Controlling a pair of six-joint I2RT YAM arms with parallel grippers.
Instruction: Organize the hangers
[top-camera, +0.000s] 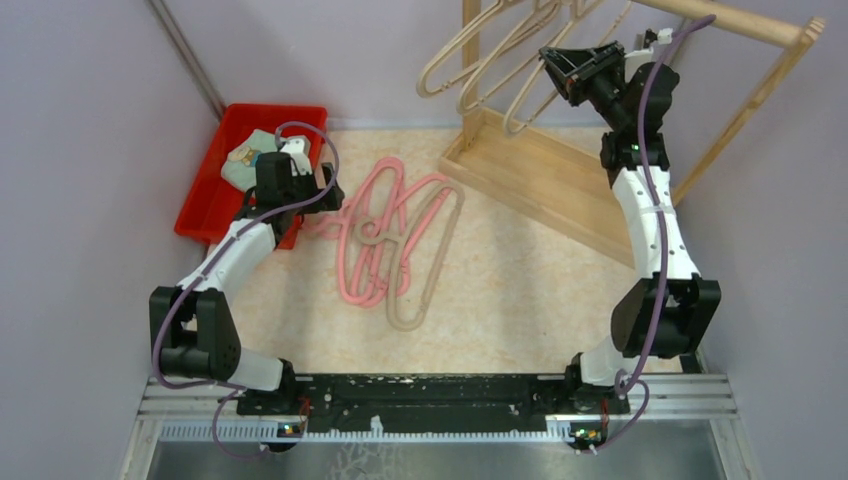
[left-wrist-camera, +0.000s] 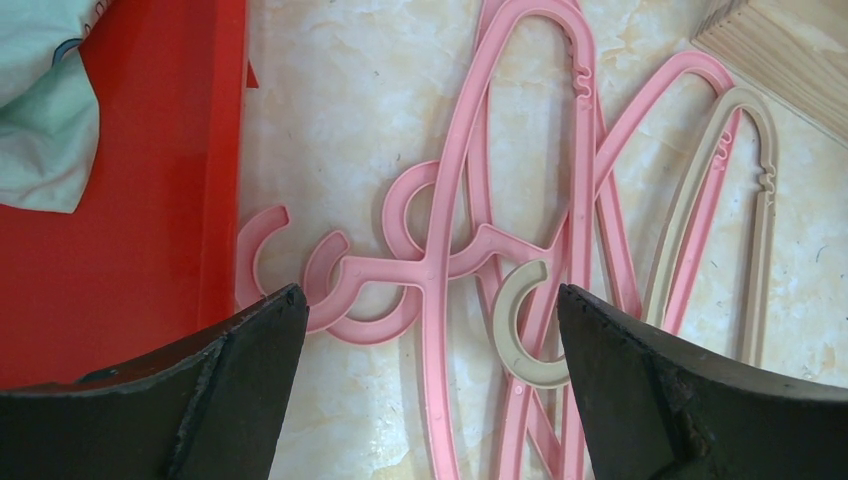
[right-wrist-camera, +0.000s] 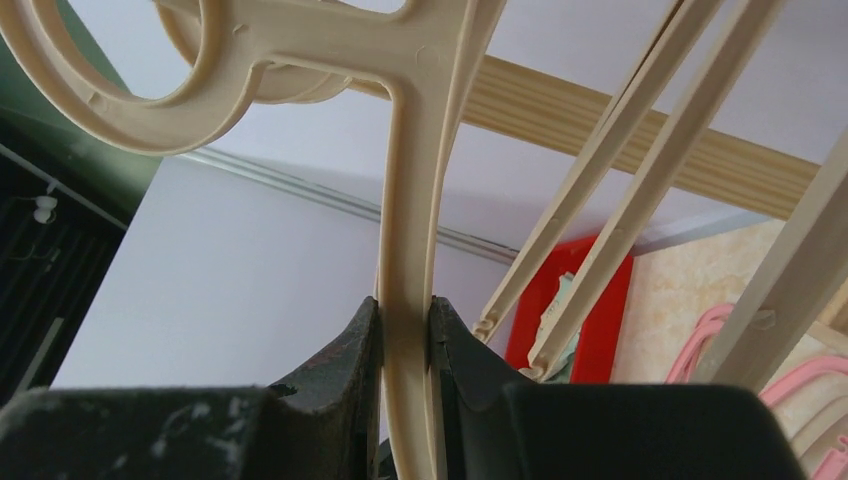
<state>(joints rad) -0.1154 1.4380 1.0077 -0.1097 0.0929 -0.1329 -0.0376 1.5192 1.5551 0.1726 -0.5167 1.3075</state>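
Clamping one arm of a beige hanger, the right gripper is raised high at the back right, beside the rod of the wooden rack. Its jaws are narrow, pressed on both sides of the hanger's arm, past where the neck joins it. Other beige hangers hang from the rod next to it, their arms slanting down to the left.

The left gripper hovers low over the marble-patterned table with its jaws wide apart and nothing between them. Under it lies a tangled pile of pink hangers, hooks pointing toward the red bin just beside them. One tan hanger lies in the same pile, overlapping the pink ones, its hook showing between the left fingers in the wrist view. A pale green cloth lies in the bin.
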